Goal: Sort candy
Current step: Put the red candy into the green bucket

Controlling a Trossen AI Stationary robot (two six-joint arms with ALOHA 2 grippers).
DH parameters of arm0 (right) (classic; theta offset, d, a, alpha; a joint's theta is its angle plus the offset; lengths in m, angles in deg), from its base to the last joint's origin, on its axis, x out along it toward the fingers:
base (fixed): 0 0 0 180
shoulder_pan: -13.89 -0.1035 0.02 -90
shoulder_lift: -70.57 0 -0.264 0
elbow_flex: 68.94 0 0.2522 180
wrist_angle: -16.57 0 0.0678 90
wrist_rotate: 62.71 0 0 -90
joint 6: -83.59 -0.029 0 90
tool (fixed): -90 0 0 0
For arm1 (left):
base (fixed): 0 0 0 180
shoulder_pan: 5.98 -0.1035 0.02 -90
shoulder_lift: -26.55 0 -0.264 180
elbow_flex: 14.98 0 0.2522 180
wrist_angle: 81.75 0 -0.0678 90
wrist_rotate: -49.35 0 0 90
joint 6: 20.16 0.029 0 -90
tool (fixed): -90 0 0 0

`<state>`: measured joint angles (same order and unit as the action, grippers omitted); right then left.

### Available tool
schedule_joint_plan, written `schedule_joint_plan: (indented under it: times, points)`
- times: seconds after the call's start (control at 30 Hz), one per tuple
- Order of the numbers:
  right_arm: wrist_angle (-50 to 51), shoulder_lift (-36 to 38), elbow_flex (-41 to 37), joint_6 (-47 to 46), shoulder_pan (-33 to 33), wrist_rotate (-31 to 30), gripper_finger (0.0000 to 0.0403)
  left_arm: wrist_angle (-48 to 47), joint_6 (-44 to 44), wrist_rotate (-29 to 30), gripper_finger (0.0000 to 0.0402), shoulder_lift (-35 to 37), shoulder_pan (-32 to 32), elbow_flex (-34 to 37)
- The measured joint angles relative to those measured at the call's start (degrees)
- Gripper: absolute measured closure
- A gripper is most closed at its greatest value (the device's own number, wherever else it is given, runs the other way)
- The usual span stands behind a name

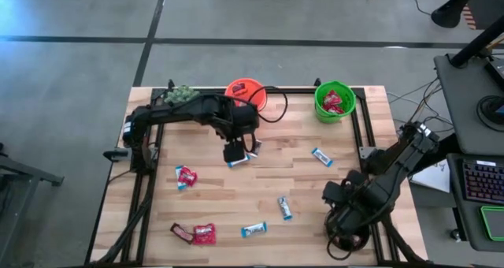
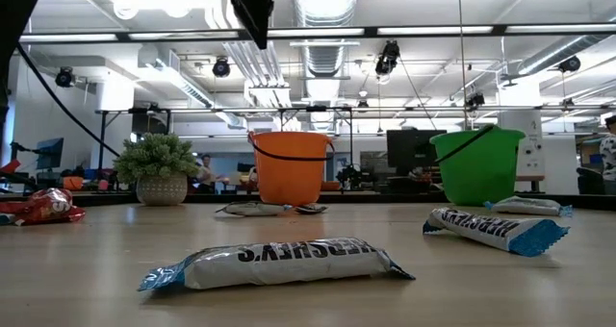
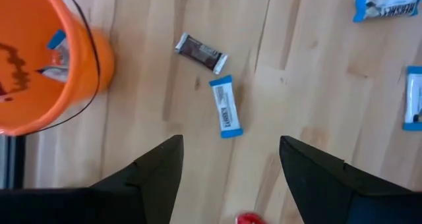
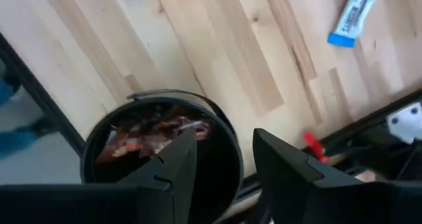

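Across the table, about nine sweets are left unsorted, while the orange bucket, green bucket and black bucket already hold some. Nothing is held: the left claw is spread wide above a blue-and-white bar, the right claw parted over the black bucket.
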<state>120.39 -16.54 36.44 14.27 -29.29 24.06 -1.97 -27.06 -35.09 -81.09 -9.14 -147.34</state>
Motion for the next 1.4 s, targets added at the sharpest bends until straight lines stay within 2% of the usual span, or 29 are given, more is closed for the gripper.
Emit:
schedule_joint_plan:
  times: [0.37, 0.53, 0.7, 0.97, 1.13, 1.4]
  points:
    - [-0.04, 0.43, 0.0, 8.59, -0.02, -0.01, 0.0261, 7.59, -2.77, -3.45, 0.017, 0.02, -0.85, 13.25]
    - [-0.03, 0.43, 0.0, 9.24, -0.02, -0.02, 0.0259, 9.96, -5.2, -3.72, 0.017, 0.0, -1.01, 19.19]
    - [-0.03, 0.43, 0.02, 10.02, -0.02, 0.0, 0.0262, 10.32, -8.38, -7.53, 0.017, 0.01, -0.25, 23.56]
    - [-0.04, 0.43, 0.01, 11.98, -0.02, -0.39, 0.0259, 2.68, -7.53, -9.95, 0.017, 0.04, 1.93, 27.73]
    - [-0.04, 0.45, 0.0, 13.15, -0.04, -1.42, 0.0257, 3.12, -7.98, -12.97, 0.0171, 0.04, 2.7, 28.33]
    - [-0.05, 0.45, 0.0, 13.96, -0.04, -1.44, 0.0261, 2.96, -8.02, -13.05, 0.0171, 0.22, 2.79, 30.81]
